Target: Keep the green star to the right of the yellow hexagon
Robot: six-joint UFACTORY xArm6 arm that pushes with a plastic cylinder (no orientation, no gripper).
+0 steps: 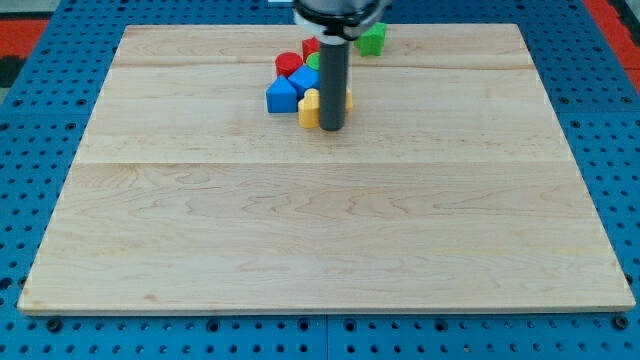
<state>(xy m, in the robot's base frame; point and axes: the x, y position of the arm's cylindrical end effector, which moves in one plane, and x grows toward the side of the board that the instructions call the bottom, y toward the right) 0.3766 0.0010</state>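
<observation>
1. My tip (332, 128) rests on the board (320, 220), clamped on nothing, just at the right of a yellow block (309, 108); the rod hides a second yellow piece, probably the yellow hexagon (347, 98).
2. The green star (373, 38) stands apart, up and to the right of the cluster, so I judge the task is fulfilled now.
3. The star is near the top edge; open room lies to the right and below.
4. The red cylinder (288, 64) and blue blocks (282, 95) crowd the left.
</observation>
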